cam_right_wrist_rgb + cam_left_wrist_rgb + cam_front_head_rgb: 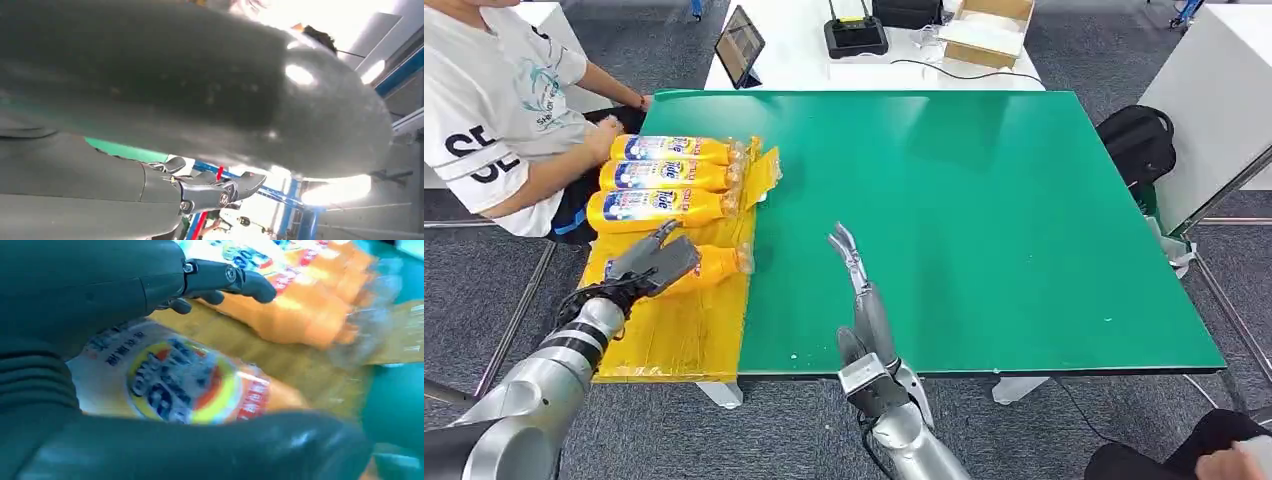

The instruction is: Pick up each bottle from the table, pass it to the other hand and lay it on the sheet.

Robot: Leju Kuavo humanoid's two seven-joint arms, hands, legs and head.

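On the green table [984, 200], we see the left hand [656, 262] lying over a fourth orange detergent bottle [714, 265] on the yellow plastic sheet [679, 330], just below a row of three orange bottles [669, 176] that already lie side by side there. In the left wrist view, the bottle's blue-and-yellow label [175, 382] sits between the thick thumb and the dark fingers [230, 280], which arch above it; we cannot tell whether they grip the bottle or only rest around it. The right hand [852, 262] hovers over bare tabletop well apart from the sheet, its fingers extended and holding nothing. A seated person [494, 110] rests a hand [606, 135] at the far end of the row. We judge the risks plain enough: if the fingers drag as they open, this round bottle could roll toward the sheet's edge or knock its nearest neighbour; the crinkled sheet could catch a fingertip and shift the whole row; and the person's hand is near enough to be brushed.
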